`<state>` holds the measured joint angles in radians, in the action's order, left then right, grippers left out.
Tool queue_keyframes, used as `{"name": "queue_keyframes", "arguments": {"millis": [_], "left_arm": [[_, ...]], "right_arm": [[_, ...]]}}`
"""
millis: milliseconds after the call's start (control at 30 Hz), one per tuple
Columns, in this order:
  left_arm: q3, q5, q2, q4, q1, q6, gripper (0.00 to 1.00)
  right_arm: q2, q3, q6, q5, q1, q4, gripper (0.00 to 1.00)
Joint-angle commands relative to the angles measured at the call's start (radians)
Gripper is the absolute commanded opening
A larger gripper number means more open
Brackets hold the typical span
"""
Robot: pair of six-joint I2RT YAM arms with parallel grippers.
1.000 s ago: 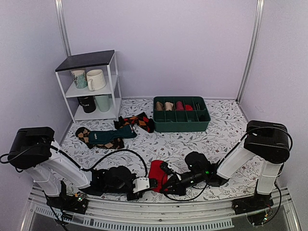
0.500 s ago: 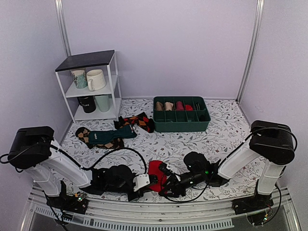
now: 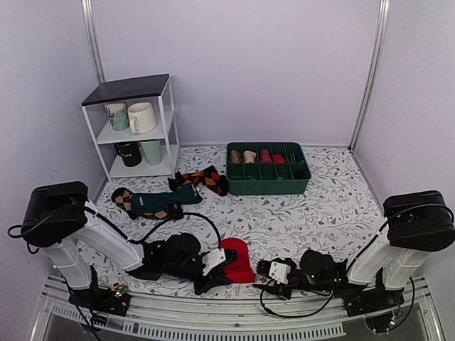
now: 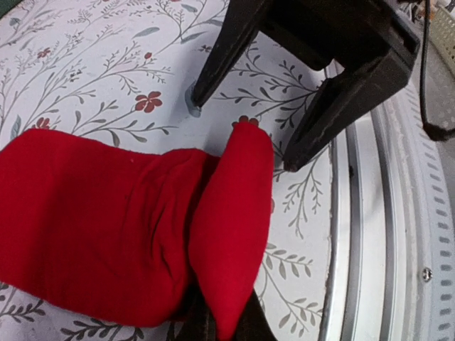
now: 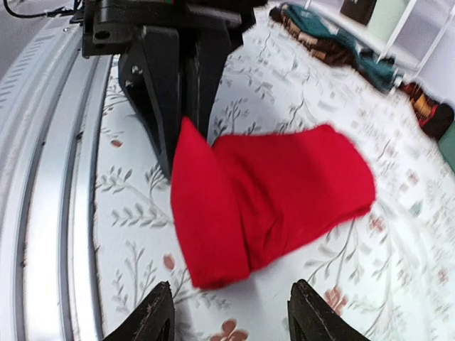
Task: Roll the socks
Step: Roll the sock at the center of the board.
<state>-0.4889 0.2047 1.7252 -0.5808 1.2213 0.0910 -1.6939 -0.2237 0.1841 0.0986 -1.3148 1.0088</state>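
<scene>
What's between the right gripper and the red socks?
Nothing visible. The right gripper, open, faces the socks across patterned table; the left gripper pinches their folded end from the far side.

Floral table (image 3: 334, 207): red socks (image 3: 238, 257), bin (image 3: 269, 186), shelf (image 3: 128, 89)

Clearance, red socks (image 3: 237, 259)
Near side flanked by left gripper (image 3: 217, 269) and right gripper (image 3: 261, 270); bare tabletop (image 3: 306, 213) behind, up to green divider tray (image 3: 268, 186).

We're seeing soft, matt knit cloth on the red socks (image 4: 106, 227), zero sheen. Table cover (image 4: 85, 64) looks like smooth printed fabric to us, the rail (image 4: 384, 234) beside it is dull ridged metal, and the right gripper (image 4: 240, 133) is matt black plastic.
</scene>
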Motion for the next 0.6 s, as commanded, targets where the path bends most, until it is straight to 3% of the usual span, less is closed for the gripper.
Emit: {"name": "queue_keyframes", "arguments": {"millis": [0,133,367,567], "left_arm": [[0.023,0.064,0.054,0.161,-0.019,0.026,0.0],[0.02,0.07,0.059,0.165,-0.022,0.026,0.0],[0.016,0.078,0.066,0.165,-0.026,0.024,0.0],[0.018,0.079,0.066,0.164,-0.026,0.025,0.0]], "right_arm": [[-0.077,-0.029,0.185,0.185,-0.057,0.175,0.56],[-0.091,-0.027,0.257,0.199,-0.09,0.236,0.55],[-0.073,-0.062,0.239,0.104,-0.118,0.108,0.45],[-0.136,-0.102,0.204,0.131,-0.118,0.068,0.44]]}}
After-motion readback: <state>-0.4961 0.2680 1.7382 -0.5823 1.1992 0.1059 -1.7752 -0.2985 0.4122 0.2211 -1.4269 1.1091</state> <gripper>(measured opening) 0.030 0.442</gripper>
